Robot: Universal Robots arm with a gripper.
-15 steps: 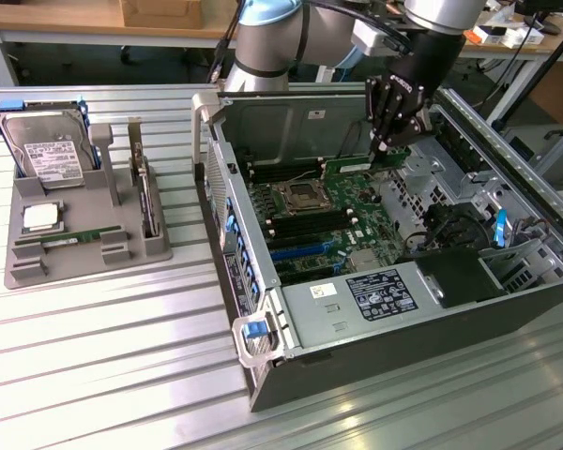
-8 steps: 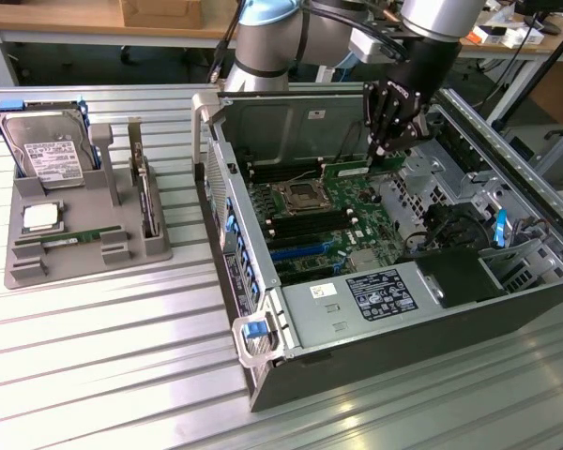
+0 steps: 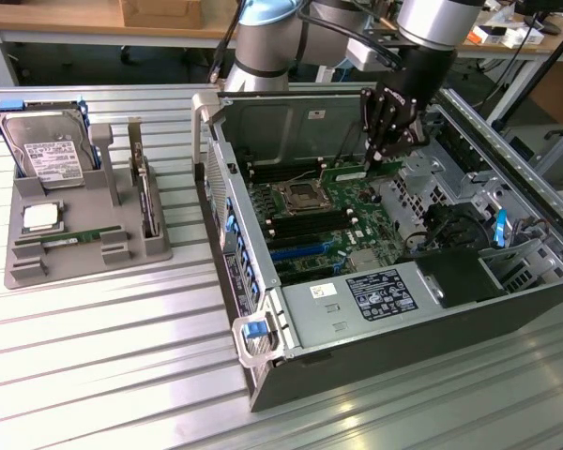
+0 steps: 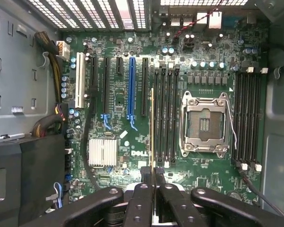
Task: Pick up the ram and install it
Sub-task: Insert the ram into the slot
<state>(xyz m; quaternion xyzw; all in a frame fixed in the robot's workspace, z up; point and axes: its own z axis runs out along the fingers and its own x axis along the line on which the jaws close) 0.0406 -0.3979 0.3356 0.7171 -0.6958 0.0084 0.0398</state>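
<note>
Figure: memory fitting, arm inside the open computer case (image 3: 375,323). In the exterior view your gripper (image 3: 377,161) hangs at two o'clock from the processor socket (image 3: 296,197), above the motherboard (image 3: 311,236). The wrist view shows the gripper (image 4: 154,185) with its fingers (image 4: 140,201) pressed nearly together on the ram (image 4: 152,132). You see the stick edge-on, running parallel to the black memory slots (image 4: 166,118) beside the socket (image 4: 204,124). Whether it touches a slot cannot be told. From outside, the ram (image 3: 342,172) reads as a green strip at nine o'clock from the fingertips. At nine o'clock from the case sits a grey tray (image 3: 84,265) with a hard drive (image 3: 49,150), a processor chip (image 3: 39,217) and a second green stick (image 3: 70,239).
</note>
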